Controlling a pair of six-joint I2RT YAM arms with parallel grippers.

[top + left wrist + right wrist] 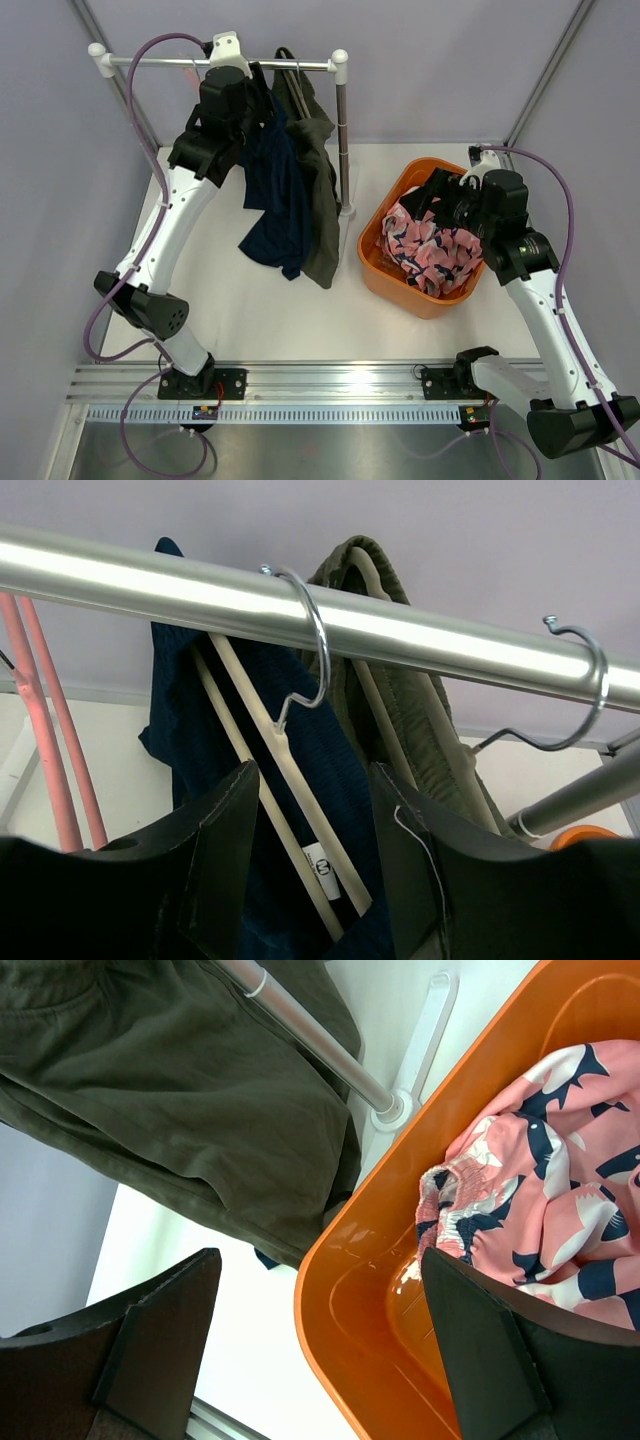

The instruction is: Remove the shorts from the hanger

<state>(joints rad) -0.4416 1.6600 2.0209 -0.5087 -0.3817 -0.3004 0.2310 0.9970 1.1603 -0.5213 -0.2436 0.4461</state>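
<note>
— While the left fingers (220, 870) are hanging spread apart, gripping nothing, what are they framing?

— They're facing the cream hanger (290, 770) carrying the navy shorts (200, 750), just under the rail (420, 630). Neither finger is touching it, as far as I'm seeing. The olive shorts (420, 720) are hanging right beside, on their own hanger.

— And the right fingers (480, 1350)?

— Also spread, holding nothing, hovering over the orange tub (370, 1300) where the pink shorts (560, 1180) are lying.

— So which step are we judging this to be?

— One pair is lying in the tub and two are waiting, so the navy pair is looking like the one in hand. I'm thinking the next move is calling for closing on cloth, not wood, and drawing it down off the bar without snagging the olive pair.
</note>
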